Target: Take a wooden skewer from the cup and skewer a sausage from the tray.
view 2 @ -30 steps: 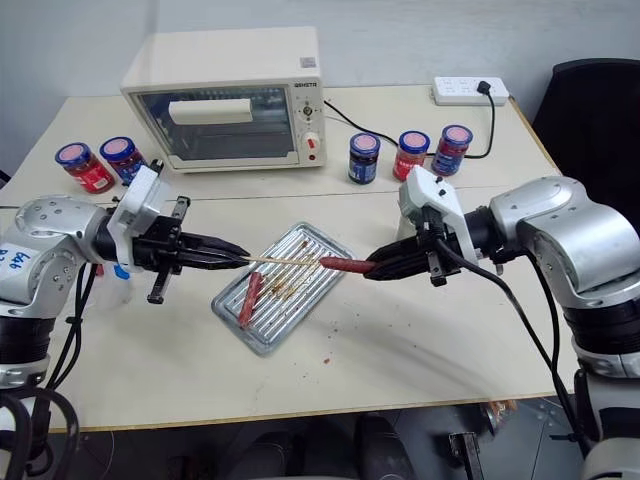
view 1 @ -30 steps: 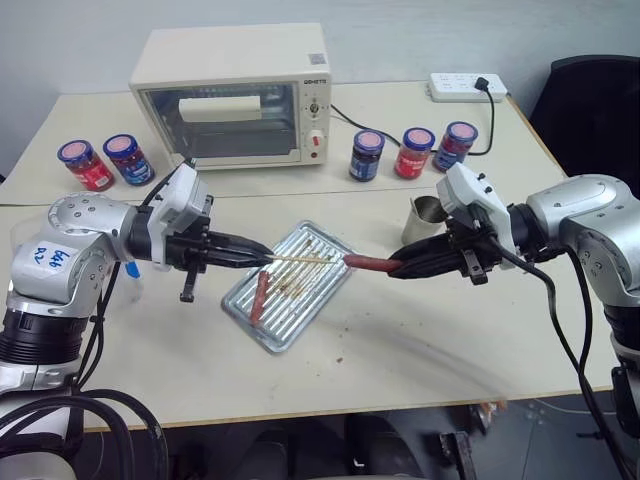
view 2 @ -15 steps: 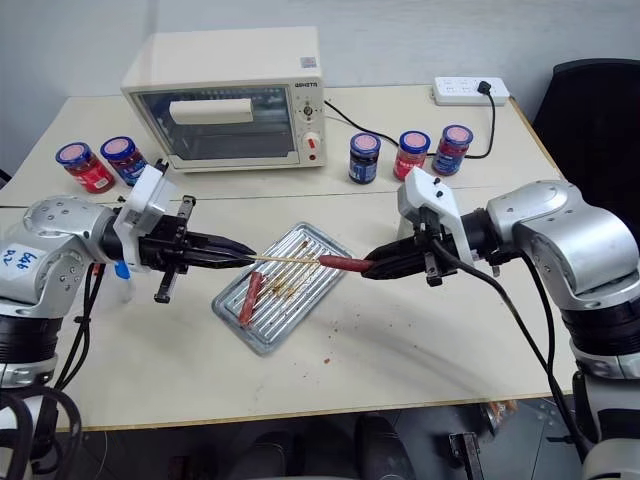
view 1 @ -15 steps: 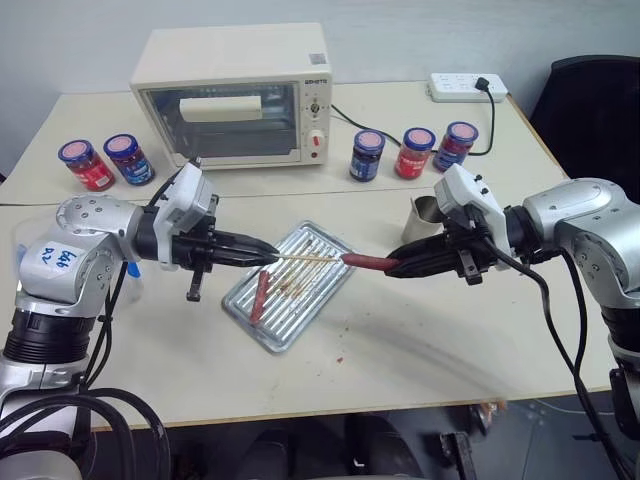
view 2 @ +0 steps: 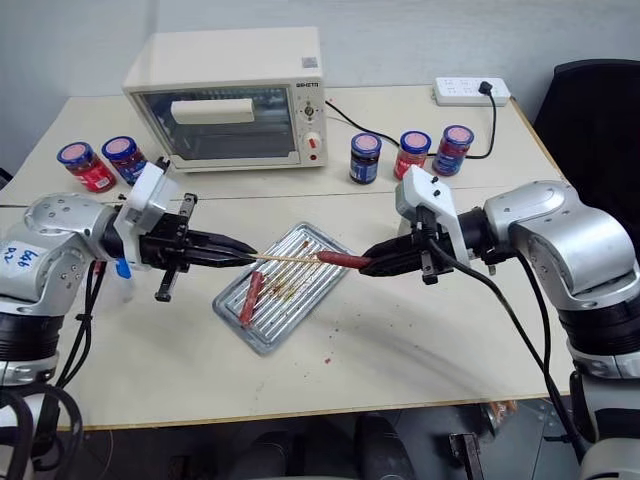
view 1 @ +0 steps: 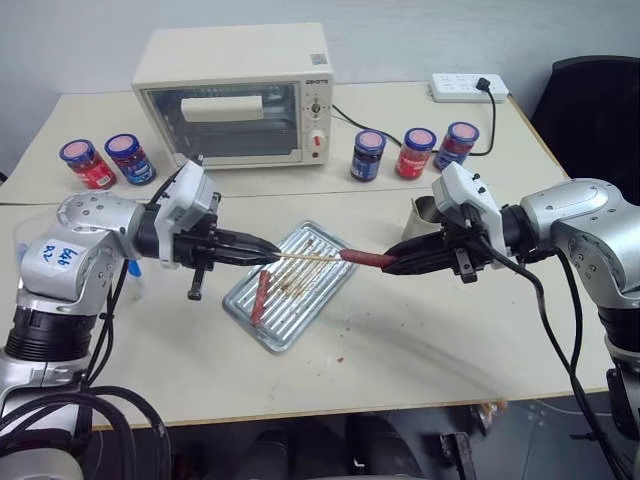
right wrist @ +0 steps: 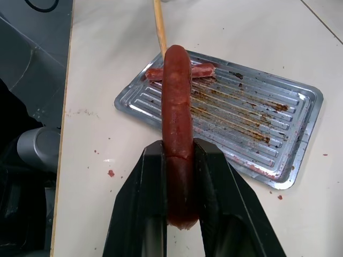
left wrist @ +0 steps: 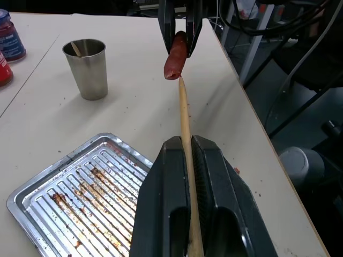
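My left gripper [view 1: 268, 252] is shut on the wooden skewer [view 1: 305, 257], which points level to the right over the tray [view 1: 238, 306]. My right gripper [view 1: 392, 266] is shut on a dark-red sausage [view 1: 364, 259] held level and pointing left. In the left wrist view the skewer [left wrist: 184, 112] has its tip right at the end of the sausage [left wrist: 175, 56]; I cannot tell whether it has gone in. Another sausage [view 1: 260, 296] lies in the ribbed, grease-streaked tray. The metal cup [view 1: 424, 214] stands behind my right gripper, apart from it.
A cream toaster oven [view 1: 235, 95] stands at the back. Two jars [view 1: 105, 162] are at the back left and three jars [view 1: 415, 150] at the back right. A power strip [view 1: 468, 86] lies in the far right corner, with a black chair [view 1: 595, 110] beyond the table.
The sausage's free end and the skewer's tip have drawn slightly closer together. Both arms otherwise stay almost still, with their grips unchanged.
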Available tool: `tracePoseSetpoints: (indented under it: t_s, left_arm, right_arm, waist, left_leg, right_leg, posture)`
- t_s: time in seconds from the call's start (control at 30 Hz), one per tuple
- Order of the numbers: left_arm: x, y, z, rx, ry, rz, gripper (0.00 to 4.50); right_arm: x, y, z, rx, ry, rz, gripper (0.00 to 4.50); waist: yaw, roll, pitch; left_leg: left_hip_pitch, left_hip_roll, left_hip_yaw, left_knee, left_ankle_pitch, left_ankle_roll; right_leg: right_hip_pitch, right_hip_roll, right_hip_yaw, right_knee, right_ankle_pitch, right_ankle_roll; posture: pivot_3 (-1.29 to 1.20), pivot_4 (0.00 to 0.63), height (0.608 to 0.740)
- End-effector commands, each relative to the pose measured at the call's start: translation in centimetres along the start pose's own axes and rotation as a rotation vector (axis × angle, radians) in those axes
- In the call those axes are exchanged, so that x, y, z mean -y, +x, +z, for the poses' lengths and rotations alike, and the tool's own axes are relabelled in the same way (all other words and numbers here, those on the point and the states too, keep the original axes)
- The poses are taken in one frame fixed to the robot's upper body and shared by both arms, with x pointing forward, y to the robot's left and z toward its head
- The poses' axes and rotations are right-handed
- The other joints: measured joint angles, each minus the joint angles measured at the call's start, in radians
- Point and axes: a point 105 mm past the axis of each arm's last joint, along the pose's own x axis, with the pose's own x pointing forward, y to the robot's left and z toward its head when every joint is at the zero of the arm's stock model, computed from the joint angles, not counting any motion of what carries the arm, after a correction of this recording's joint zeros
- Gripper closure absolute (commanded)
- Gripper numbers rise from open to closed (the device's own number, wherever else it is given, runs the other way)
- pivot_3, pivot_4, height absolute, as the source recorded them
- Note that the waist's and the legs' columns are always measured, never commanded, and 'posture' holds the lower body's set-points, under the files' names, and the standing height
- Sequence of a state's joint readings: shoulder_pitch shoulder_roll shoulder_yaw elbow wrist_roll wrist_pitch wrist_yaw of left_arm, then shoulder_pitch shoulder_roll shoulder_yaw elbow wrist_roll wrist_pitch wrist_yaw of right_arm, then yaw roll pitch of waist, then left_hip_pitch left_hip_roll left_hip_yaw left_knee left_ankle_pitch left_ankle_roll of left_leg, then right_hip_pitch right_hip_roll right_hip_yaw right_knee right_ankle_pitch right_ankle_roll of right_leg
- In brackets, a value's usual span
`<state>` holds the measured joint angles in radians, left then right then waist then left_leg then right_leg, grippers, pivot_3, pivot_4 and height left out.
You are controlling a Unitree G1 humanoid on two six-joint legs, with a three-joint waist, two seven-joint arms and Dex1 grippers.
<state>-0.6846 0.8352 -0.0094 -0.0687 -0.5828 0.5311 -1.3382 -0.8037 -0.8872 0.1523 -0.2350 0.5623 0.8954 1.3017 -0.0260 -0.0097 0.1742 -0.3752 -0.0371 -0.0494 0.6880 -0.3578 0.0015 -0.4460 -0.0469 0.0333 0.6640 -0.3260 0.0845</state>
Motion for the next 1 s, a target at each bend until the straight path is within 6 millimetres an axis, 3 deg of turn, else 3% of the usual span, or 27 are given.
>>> tracePoseSetpoints:
  t_s: [0.03, 1.0]
  left_arm:
    - [-0.2, -0.5, 1.1, -0.009, 0.06, 0.012, 4.5]
    - [-0.4, -1.3, 0.3, -0.03, 0.043, 0.042, 4.5]
  right_arm:
    - [-0.6, 0.0, 0.3, 0.004, -0.034, 0.019, 4.12]
    - [0.3, -1.1, 0.6, 0.029, 0.008, -0.034, 4.12]
  waist:
    - [0.0, 0.0, 0.0]
    - [0.0, 0.0, 0.0]
  left_leg:
    - [0.0, 0.0, 0.0, 0.0, 0.0, 0.0]
    - [0.0, 0.0, 0.0, 0.001, 0.0, 0.0]
  right_leg:
    - [0.0, 0.0, 0.0, 0.0, 0.0, 0.0]
    - [0.0, 0.0, 0.0, 0.0, 0.0, 0.0]
  posture:
    - [0.0, 0.15, 0.74]
    - [0.0, 0.15, 0.74]
